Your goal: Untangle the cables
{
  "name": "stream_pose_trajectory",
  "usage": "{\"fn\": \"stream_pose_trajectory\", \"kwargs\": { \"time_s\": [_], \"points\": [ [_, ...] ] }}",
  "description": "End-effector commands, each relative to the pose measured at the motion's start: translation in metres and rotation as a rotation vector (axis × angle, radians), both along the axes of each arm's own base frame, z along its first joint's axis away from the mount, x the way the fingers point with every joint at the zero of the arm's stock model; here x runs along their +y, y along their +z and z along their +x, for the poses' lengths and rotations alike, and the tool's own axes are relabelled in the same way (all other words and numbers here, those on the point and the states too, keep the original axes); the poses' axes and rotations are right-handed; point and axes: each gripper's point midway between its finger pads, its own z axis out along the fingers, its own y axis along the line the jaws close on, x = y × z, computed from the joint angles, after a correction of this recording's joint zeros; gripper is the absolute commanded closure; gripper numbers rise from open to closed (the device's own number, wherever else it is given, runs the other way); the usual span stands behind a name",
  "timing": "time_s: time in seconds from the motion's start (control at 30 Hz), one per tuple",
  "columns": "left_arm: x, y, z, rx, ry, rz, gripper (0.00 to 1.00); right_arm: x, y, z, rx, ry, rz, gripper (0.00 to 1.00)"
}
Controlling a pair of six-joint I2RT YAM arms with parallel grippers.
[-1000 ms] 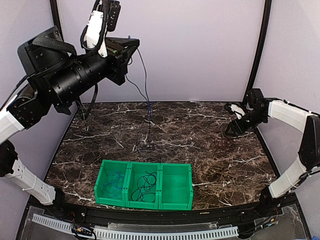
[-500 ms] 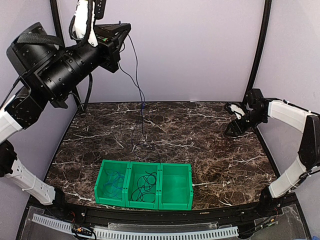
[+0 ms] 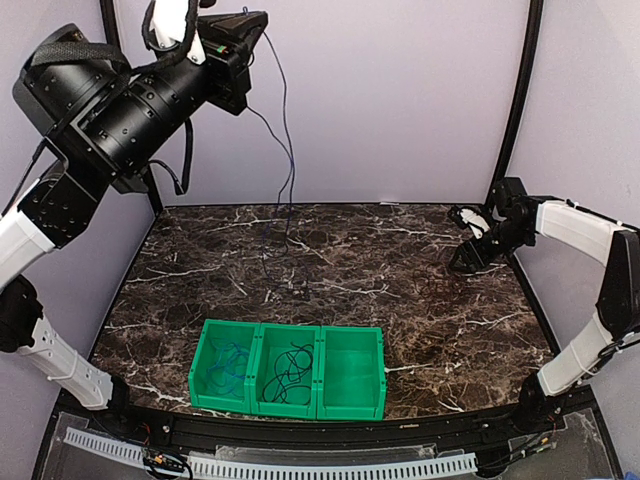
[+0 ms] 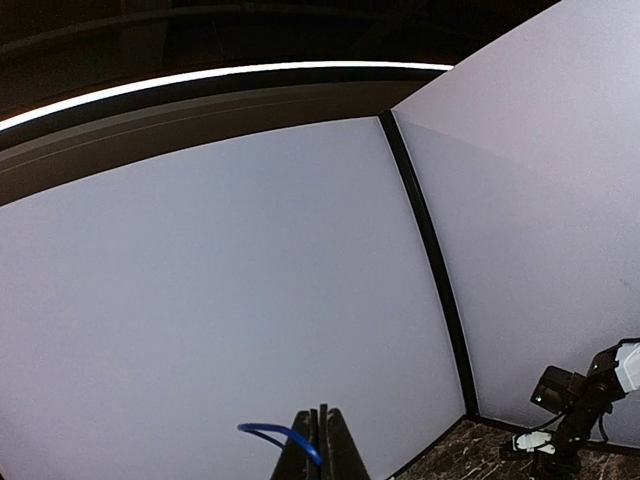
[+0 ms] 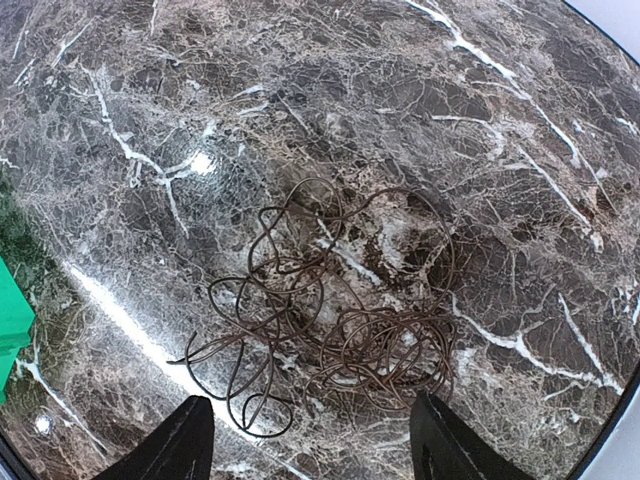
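Pinching blue cable (image 4: 285, 432) — left end effector (image 4: 322, 425), aloft

You've got a bench (image 3: 430, 330) of dark marble-look stone with white veins, polished and glossy, with light glare on it in the right wrist view. The green bins (image 3: 350, 372) are moulded plastic, smooth, with a slight sheen. The brown cable (image 5: 335, 310) has a thin, smooth, dull jacket. The blue cable (image 4: 278, 432) has a thin, shiny plastic jacket. The left arm (image 3: 130, 110) has a black matt housing. The right arm (image 3: 575, 228) has a white smooth plastic shell, semi-gloss. On the right end effector (image 5: 312, 440) the fingers (image 5: 178, 445) are black and matt. The walls (image 3: 400, 100) are pale, flat, matt panels. The front cable duct (image 3: 330, 466) is white slotted plastic.
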Motion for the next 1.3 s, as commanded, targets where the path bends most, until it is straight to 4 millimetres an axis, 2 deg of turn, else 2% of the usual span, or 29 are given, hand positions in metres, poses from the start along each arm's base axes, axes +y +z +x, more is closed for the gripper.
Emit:
{"fn": "stream_pose_trajectory", "kwargs": {
  "time_s": [0.0,0.2,0.47,0.73,1.27],
  "points": [
    [0.022,0.035,-0.01,-0.07,0.009,-0.069,1.0,0.004,0.002,0.002,-0.015,0.006,0.014,0.31],
    [0.017,0.026,-0.013,-0.019,-0.038,-0.073,1.0,0.004,0.0,0.002,-0.008,0.007,0.014,0.31],
    [0.001,0.01,-0.03,0.026,-0.104,-0.035,1.0,0.005,-0.003,0.002,0.0,0.009,0.015,0.31],
    [-0.012,-0.016,-0.035,0.073,-0.148,0.008,1.0,0.005,-0.005,0.001,0.01,0.009,0.014,0.31],
    [0.001,-0.039,-0.037,0.157,-0.156,-0.031,1.0,0.005,-0.008,-0.001,0.023,0.011,0.017,0.31]
  ]
}}
